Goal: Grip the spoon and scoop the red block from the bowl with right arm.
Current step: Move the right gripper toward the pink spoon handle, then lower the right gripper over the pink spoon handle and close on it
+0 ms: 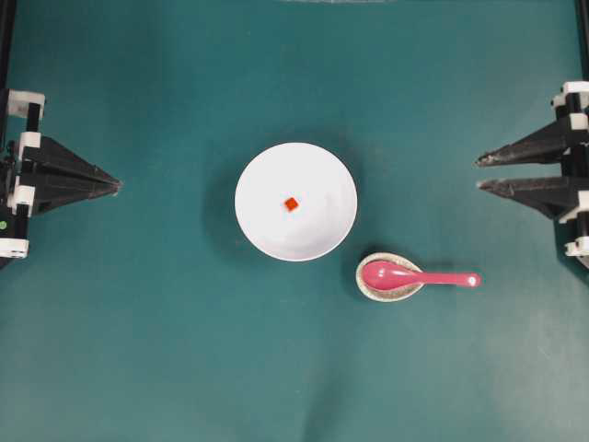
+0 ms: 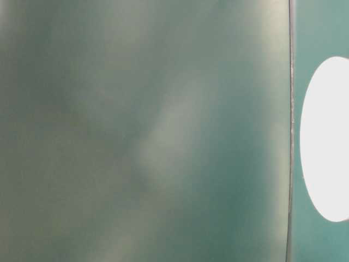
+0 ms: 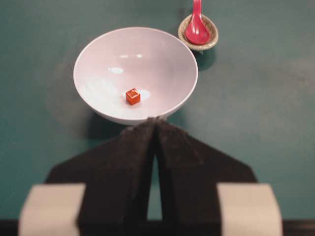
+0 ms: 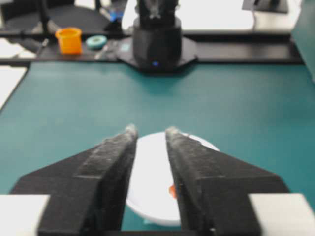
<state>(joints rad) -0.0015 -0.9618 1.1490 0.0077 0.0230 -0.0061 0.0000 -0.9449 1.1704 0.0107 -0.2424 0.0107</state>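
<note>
No brand, label or writing can be read on anything in view.

The right arm's gripper [image 1: 479, 173] sits at the desk's [image 1: 184, 368] edge with its jaws parted by a clear gap and nothing between them. The spoon [image 1: 414, 275] lies off to one side of these jaws, its scoop resting in a small speckled dish [image 1: 390, 277] and its handle pointing back toward the right arm. The bowl [image 1: 295, 201] stands further out, straight beyond the jaw tips, well apart from them, with the red block [image 1: 291, 203] near its middle.

The left gripper [image 3: 156, 120] has its jaws pressed together at the tips, holding nothing; the bowl sits just beyond them in the left wrist view.

In the right wrist view the jaws cover much of the bowl, and only a sliver of the red block shows. The table-level view is a blur of green with a white oval cut off at its edge. Both arms are cropped by the overhead frame.
</note>
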